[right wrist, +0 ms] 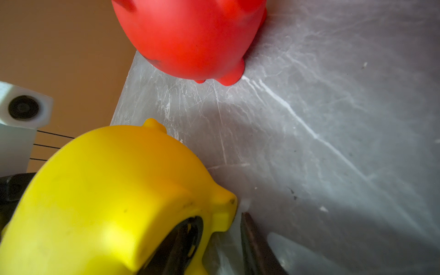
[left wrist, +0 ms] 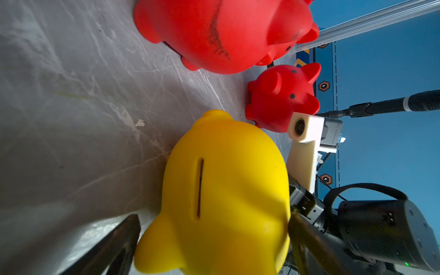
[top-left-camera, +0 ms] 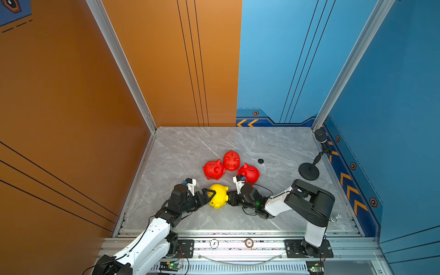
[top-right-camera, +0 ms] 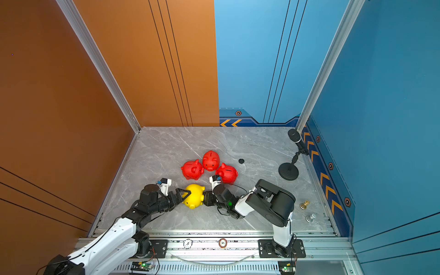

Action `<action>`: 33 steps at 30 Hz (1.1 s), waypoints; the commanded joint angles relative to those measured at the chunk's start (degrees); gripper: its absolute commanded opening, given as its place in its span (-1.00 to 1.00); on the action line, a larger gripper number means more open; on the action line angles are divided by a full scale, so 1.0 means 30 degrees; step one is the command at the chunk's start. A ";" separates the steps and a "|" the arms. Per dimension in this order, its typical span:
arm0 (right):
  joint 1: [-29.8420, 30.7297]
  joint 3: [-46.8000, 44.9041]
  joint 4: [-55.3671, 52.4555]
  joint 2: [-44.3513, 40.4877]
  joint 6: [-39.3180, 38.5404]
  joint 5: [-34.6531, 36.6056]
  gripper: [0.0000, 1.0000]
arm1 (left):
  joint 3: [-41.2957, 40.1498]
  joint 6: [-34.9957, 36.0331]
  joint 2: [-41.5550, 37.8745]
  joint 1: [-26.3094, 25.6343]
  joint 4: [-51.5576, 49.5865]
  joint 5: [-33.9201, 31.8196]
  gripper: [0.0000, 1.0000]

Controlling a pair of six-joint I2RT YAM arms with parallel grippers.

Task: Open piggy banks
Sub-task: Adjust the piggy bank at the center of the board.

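Grey marble table [top-left-camera: 185, 152], both arms reaching in from its front edge. Left gripper [top-left-camera: 211, 197] is spread wide and straddling the yellow pig [top-left-camera: 219, 197]; the left wrist view shows a finger [left wrist: 119, 242] on each flank. Right gripper [top-left-camera: 229, 199] butts the pig's opposite side, jaws partly closed. One finger [right wrist: 252, 240] sits just outside a foot, the other at the dark round spot in the underside. Can't tell if it pinches anything.

Mic stand [top-left-camera: 308, 170] is by the right edge.

Yellow pig lies on its side, front-centre, between the two grippers, coin slot [left wrist: 200, 188] facing the left arm. Left red pig [top-left-camera: 213, 169], middle red pig [top-left-camera: 231, 160] and right red pig [top-left-camera: 250, 172] stand upright, bunched at the table's centre just behind it.

Black plug [top-left-camera: 261, 161] lies alone between the red pigs and the right edge. Two small metal pieces [top-right-camera: 304, 204] sit near the front-right corner.
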 commanded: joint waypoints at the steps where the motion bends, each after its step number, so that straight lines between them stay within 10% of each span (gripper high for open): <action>1: -0.0116 -0.0384 -0.3446 0.1338 0.0099 -0.0037 -0.24 | -0.0623 -0.0177 0.0019 0.0167 -0.0403 0.0614 0.95; 33: -0.0149 0.0055 -0.2503 0.1987 0.0389 -0.0661 -0.23 | -0.0023 -0.2570 0.1909 -0.1912 0.6464 0.1861 0.98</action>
